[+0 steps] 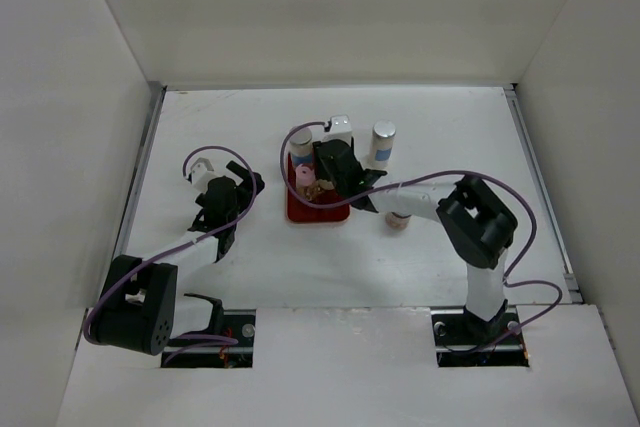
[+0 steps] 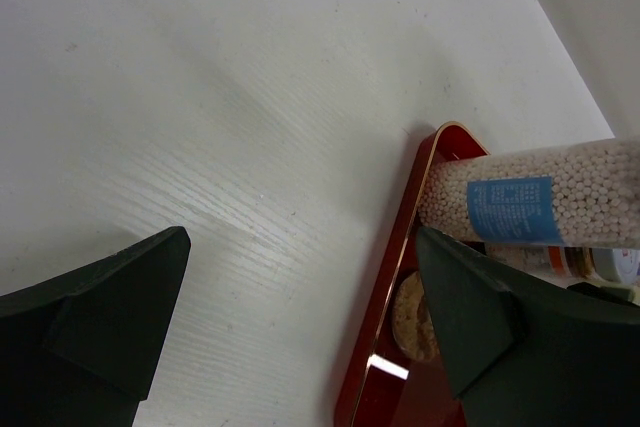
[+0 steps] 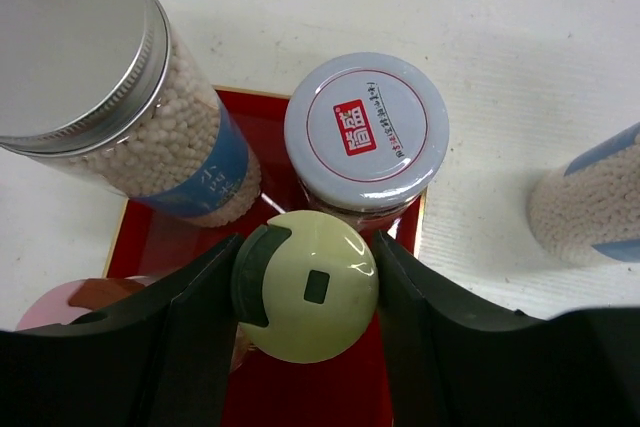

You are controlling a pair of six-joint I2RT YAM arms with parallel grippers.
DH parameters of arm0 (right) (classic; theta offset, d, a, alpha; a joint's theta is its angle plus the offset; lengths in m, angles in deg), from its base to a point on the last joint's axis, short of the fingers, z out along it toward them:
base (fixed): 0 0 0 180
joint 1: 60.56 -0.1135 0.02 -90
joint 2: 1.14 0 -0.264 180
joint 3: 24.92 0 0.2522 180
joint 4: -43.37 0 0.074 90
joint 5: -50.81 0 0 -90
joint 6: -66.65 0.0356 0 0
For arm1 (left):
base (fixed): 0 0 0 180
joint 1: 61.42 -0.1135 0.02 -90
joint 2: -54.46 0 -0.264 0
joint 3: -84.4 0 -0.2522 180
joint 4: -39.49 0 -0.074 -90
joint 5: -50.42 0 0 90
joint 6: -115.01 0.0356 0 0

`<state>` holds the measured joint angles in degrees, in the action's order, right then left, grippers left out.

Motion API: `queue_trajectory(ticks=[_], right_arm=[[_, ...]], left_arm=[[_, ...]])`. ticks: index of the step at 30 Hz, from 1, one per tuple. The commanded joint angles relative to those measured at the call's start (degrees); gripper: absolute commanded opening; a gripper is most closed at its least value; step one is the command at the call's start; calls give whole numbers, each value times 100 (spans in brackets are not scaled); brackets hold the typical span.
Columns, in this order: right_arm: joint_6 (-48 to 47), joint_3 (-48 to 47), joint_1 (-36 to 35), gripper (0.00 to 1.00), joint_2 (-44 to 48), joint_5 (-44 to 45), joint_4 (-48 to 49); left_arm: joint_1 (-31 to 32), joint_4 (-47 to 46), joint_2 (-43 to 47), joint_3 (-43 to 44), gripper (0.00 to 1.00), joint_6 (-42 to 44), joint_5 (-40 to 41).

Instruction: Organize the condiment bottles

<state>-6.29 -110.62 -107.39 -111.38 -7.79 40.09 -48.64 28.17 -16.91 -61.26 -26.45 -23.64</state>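
Right claw (image 3: 306, 272): pinching the cream-capped bottle (image 3: 310, 292) by its cap, one finger on each side, over the red tray (image 3: 165, 242); whether the bottle rests on the tray cannot be told.
Left claw (image 2: 300, 247): spread wide above the table (image 2: 250, 97), nothing between its fingers, just left of the tray.
In the tray: silver-capped jar (image 3: 80, 42) with a blue label, white-lidded jar (image 3: 366, 127) with a red logo, pink-capped bottle (image 3: 45, 309), close together.
Outside the tray: another blue-labelled bottle (image 3: 590, 197), upright on the table to the right.
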Motion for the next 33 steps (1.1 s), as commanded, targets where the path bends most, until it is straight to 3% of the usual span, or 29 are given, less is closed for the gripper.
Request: queue_trajectory(ticks=[1,3,5,15,23,28,33], right_arm=[[-98,-110,-50,55,-42,279,376],[-36,-13,-50,69,107,227,280],[25,57,-50,76,370,148,78],[368,891,-191,83,2144,-292,-617],[921,2174,151,92,3596,454,-2030],[1387,2518,477,99,3755,508,-2980],[1528,2685,644,99,3782,412,-3114]], left_arm=[[-34,-278,106,-10,100,-31,-21],[-34,-278,106,-10,100,-31,-21],[-34,-278,97,-10,100,-31,-21],[-34,-278,106,-10,100,-31,-30],[-8,-278,10,25,100,-48,-100],[-8,-313,-78,43,100,-66,-144],[-8,-357,-131,51,100,-92,-206]])
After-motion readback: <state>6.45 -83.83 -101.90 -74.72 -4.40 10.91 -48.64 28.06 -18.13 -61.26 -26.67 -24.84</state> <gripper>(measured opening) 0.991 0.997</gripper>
